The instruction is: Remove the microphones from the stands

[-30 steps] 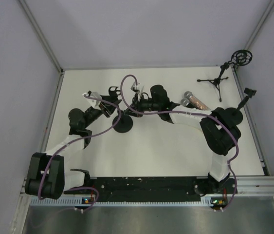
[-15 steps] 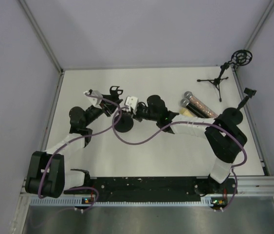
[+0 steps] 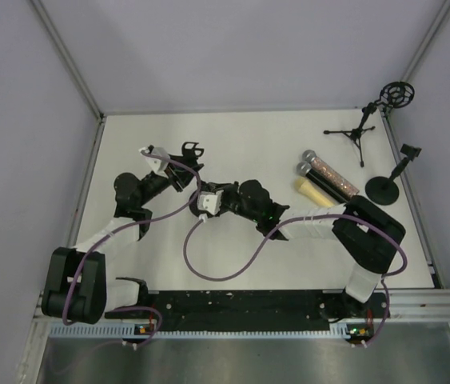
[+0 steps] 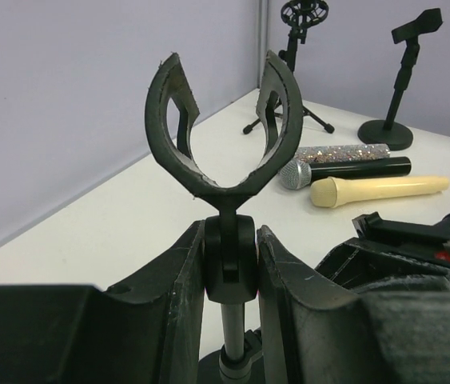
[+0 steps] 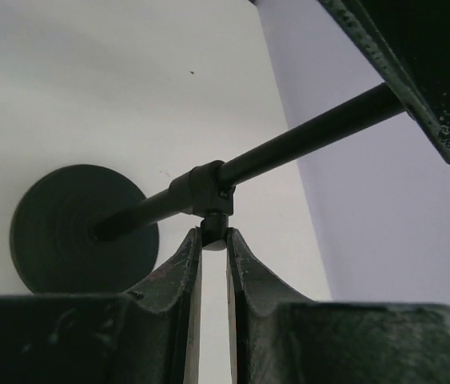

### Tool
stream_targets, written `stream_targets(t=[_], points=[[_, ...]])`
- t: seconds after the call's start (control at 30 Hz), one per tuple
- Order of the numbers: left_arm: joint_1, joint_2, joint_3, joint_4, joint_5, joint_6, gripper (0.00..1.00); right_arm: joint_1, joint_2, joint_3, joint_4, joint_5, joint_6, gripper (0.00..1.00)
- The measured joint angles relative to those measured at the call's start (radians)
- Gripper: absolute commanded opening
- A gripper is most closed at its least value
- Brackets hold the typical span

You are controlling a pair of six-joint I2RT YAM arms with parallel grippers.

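Two arms hold one black round-based microphone stand (image 5: 288, 144) a little left of the middle of the white desk (image 3: 288, 136). Left jaws: clenched on the swivel joint (image 4: 228, 264) directly beneath the black U-shaped clip (image 4: 218, 190), which stands upright and empty. Right jaws: pinched almost closed on the small knob (image 5: 213, 230) under the pole's collar (image 5: 206, 188), with the round base (image 5: 57, 228) beyond them. Three microphones lie together towards the desk's right edge, well apart from this stand: a cream one (image 4: 380, 189), a black-bodied one with a silver mesh head (image 4: 352, 167) and a glitter-bodied one (image 4: 340, 152). Which of them belongs to this clip cannot be told. Since the clip carries nothing, removal appears done, and the step in hand is judged to be turning the small knob with the right jaws while the left hold the stand. To let go well afterwards, make sure the base sits flat on the desk before either grip loosens. Free the lower, right grip first while the upper grip guards the pole against toppling. Then spread the left jaws wide enough to clear the joint and draw straight back, so the clip's prongs are not snagged. A purple cable (image 3: 217, 278) loops across the desk's near side and should not be allowed to drag the base
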Motion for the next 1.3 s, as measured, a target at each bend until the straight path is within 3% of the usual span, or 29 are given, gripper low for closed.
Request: stream_targets(t=[0.17,0.23,0.27,0.37,0.47,0.57,0.73,0.93,1.0,1.07,1.13,1.3], points=[[-0.006,0.0,0.004,-0.003,0.035,-0.008,0.0,0.038,0.004,-0.122,0.207,0.064,-0.212,0.0],[-0.008,0.0,0.005,-0.002,0.045,-0.012,0.0,0.047,0.008,-0.153,0.261,0.074,-0.277,0.09],[-0.008,0.0,0.005,-0.002,0.047,-0.013,0.0,0.05,0.01,-0.16,0.276,0.081,-0.304,0.16],[-0.008,0.0,0.006,-0.001,0.045,-0.019,0.0,0.06,0.011,-0.176,0.3,0.105,-0.368,0.62],[0.0,0.002,0.005,-0.028,0.039,-0.019,0.0,0.06,0.011,-0.19,0.325,0.144,-0.396,0.84],[0.003,0.013,0.005,-0.062,0.039,-0.019,0.0,0.06,0.007,-0.19,0.299,0.161,-0.388,0.9],[0.005,0.02,0.005,-0.083,0.039,-0.017,0.0,0.053,-0.066,-0.188,0.083,0.133,-0.272,0.96],[0.008,0.029,0.005,-0.078,0.045,-0.01,0.02,-0.055,-0.201,-0.069,-0.261,-0.093,-0.004,0.99],[0.008,0.035,0.0,-0.077,0.053,0.0,0.12,-0.119,-0.226,-0.013,-0.319,-0.172,0.09,0.99],[0.008,0.042,-0.01,-0.077,0.067,0.019,0.37,-0.175,-0.248,0.035,-0.357,-0.237,0.182,0.99],[0.008,0.047,-0.018,-0.081,0.085,0.047,0.54,-0.209,-0.258,0.071,-0.381,-0.288,0.268,0.99],[0.008,0.049,-0.026,-0.132,0.115,0.089,0.85,-0.214,-0.254,0.094,-0.395,-0.397,0.44,0.99]])
